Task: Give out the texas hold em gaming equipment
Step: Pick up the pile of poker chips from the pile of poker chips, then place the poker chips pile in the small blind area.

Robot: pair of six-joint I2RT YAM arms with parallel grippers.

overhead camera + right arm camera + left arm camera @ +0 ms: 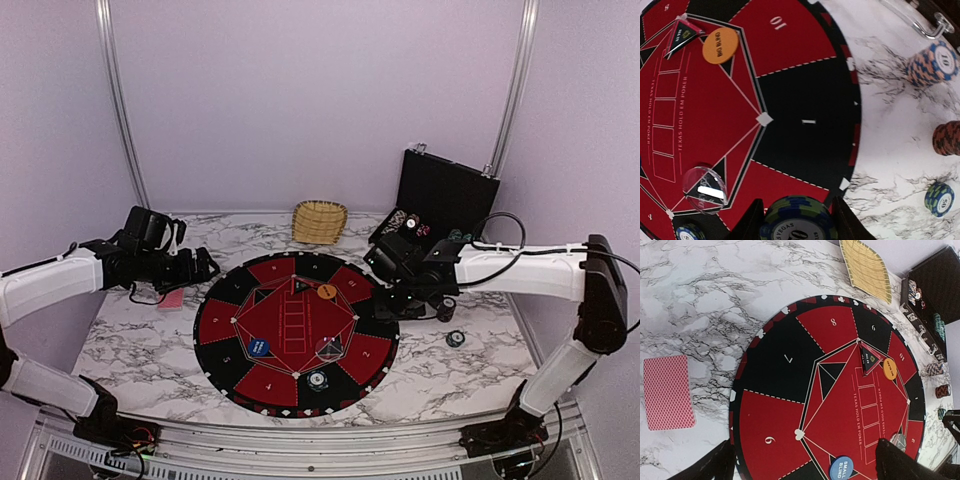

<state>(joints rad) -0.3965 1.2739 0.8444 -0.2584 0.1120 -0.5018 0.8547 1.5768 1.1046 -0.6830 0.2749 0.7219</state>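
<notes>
In the right wrist view alone, the right gripper (797, 223) clasps a chip stack (799, 216); the left gripper (805, 465) stands released.

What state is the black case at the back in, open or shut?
Open. The black case has its lid standing upright, and chips show in its bottom half.

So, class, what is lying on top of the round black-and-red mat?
An orange disc, a blue disc, a clear disc, a dark triangular marker and a loose chip. The right gripper, shut on a held chip, overhangs the mat at its right edge; anything beneath is hidden.
</notes>
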